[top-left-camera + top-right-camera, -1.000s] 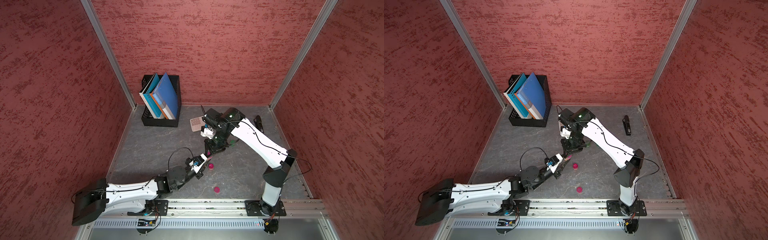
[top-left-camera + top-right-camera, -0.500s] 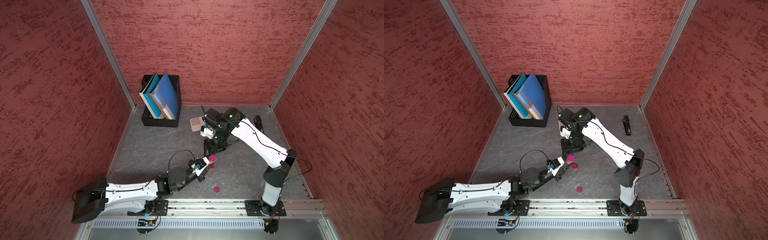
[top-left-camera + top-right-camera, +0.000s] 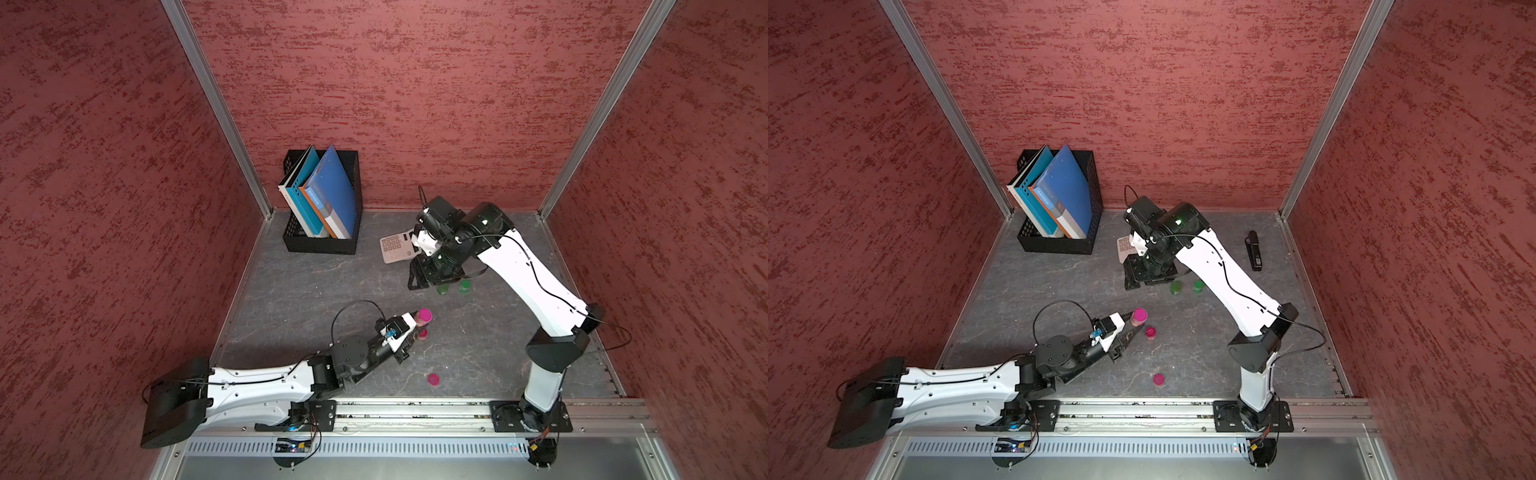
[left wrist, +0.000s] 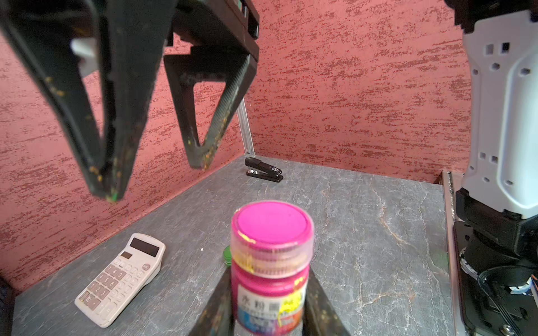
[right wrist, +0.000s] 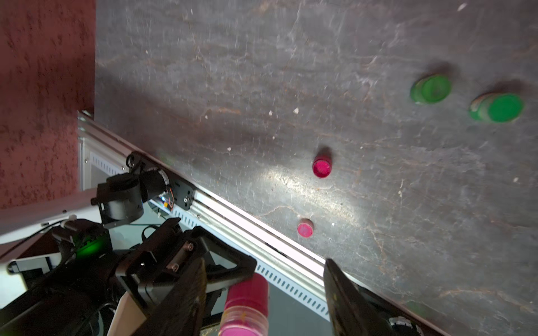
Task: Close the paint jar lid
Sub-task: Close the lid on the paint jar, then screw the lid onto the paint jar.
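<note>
Your left hand (image 3: pixel 413 326) is clamped low on the small pink paint jar with a printed label (image 4: pixel 272 293), holding it up off the grey marbled worktop (image 3: pixel 478 345). The clear plastic lid (image 4: pixel 272 232) sits on the jar's mouth, but I judge it may not be turned fully home. Yellow paint smeared at the rim could make it bind or cross-thread. So low a grip gives little hold: a hard push from above could swivel the jar out, down toward the small pink pot (image 3: pixel 422 333) just beside your fingers. Your right hand (image 5: pixel 263 261) is spread and empty, both fingers above and off to one side of the lid and clear of it; close it off-centre and you lever the jar sideways
</note>
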Controlling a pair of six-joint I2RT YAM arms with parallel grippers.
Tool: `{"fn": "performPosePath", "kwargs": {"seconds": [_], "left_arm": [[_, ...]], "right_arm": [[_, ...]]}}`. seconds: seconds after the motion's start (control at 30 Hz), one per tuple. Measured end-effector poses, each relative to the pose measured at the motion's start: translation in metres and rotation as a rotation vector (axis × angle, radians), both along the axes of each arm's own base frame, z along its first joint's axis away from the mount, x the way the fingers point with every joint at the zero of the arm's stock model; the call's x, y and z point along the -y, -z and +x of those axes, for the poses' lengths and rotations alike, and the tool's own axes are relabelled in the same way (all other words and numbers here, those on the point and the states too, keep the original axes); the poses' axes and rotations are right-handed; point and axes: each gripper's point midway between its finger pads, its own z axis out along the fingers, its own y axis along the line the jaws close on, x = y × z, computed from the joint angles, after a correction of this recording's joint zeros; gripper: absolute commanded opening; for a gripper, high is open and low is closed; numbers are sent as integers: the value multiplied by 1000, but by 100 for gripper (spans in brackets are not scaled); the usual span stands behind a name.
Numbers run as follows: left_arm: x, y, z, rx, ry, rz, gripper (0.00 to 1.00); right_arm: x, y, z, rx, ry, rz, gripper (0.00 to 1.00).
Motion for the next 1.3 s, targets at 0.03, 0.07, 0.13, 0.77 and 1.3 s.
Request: {"fn": "performPosePath", "kwargs": {"seconds": [0.03, 0.07, 0.13, 0.77, 1.3], "left_arm": [[-3, 0, 0, -1, -1, -5, 18], [-6, 1, -1, -4, -2, -9, 18], [-13, 2, 1, -15, -2, -17, 18], [-31, 38, 6, -216, 128, 23, 18], [-31, 15, -1, -190, 167, -30, 18]], "right_arm": [[1, -5, 4, 23, 4, 9, 55], [2, -10, 6, 44, 1, 15, 53], [2, -14, 8, 71, -17, 19, 52], [-21, 6, -64, 105, -399, -60, 54], [-35, 41, -69, 24, -444, -133, 45]]}}
